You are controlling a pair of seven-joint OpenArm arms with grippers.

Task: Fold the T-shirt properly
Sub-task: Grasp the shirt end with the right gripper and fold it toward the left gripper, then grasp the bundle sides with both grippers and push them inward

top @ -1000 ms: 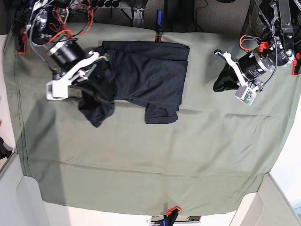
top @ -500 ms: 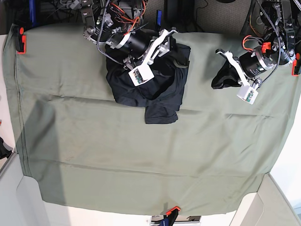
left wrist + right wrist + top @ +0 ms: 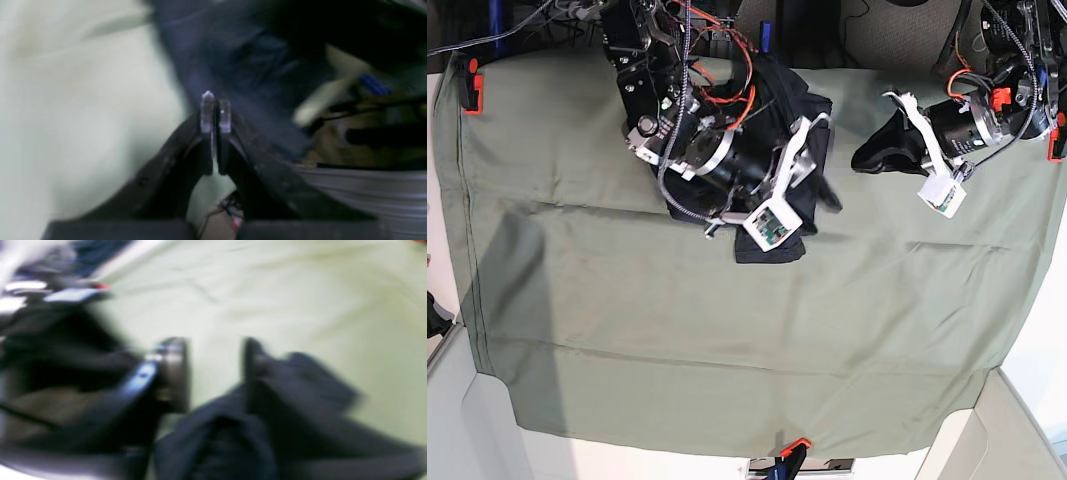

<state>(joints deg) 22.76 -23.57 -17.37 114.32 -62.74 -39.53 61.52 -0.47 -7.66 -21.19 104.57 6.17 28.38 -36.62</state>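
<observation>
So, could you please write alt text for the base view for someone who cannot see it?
Seen from above, the right arm's gripper reaches over a dark T-shirt bunched at the far side of a green table cloth. The left gripper is empty above the bare cloth, its black fingers closed.

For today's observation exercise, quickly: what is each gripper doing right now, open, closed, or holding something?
Left gripper: closed and empty, in the air above the table cloth.
Right gripper: fingers apart, nothing visibly between them; blurred.
</observation>
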